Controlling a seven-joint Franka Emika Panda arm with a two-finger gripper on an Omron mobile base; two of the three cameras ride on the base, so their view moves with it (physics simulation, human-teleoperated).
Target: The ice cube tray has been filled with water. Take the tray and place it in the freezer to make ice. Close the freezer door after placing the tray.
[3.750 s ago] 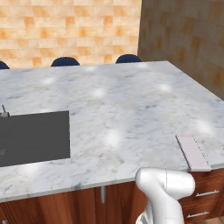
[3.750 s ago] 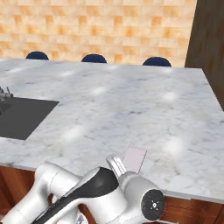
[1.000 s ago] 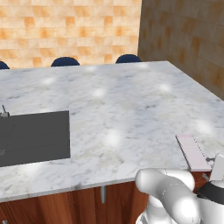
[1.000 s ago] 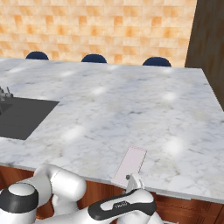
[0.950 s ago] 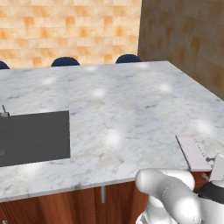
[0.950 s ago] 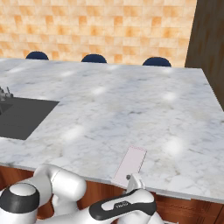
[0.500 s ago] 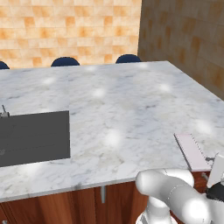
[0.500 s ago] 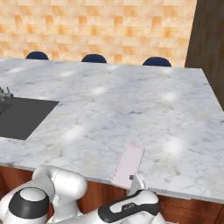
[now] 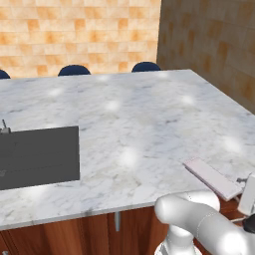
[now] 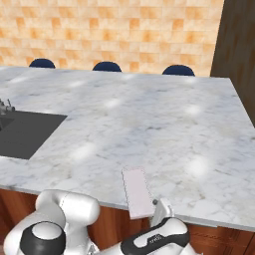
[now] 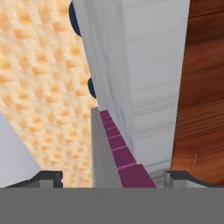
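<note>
The ice cube tray [image 10: 136, 191] lies at the marble counter's near edge, its pale top up and its near end sticking out past the rim. In the left base view the ice cube tray [image 9: 211, 178] sits at the counter's right front corner. My gripper [image 10: 151, 213] reaches up from below the rim at the tray's near end, one white finger [image 9: 247, 194] beside it. In the hand view the gripper [image 11: 113, 177] is open, and the tray's magenta side [image 11: 119, 154] runs away between the two wide-apart fingertips. The freezer and its door are out of view.
A dark grey sink [image 9: 39, 157] is set into the marble counter [image 9: 139, 119] at the left. Blue stool tops [image 10: 107, 66] line the far edge before an orange tiled wall. Wooden cabinet fronts [image 11: 201, 87] are under the counter.
The tray has swung on the counter, its far end going left, and its near end now overhangs the edge. My arm has shifted below the rim, bringing the gripper up around the tray's end.
</note>
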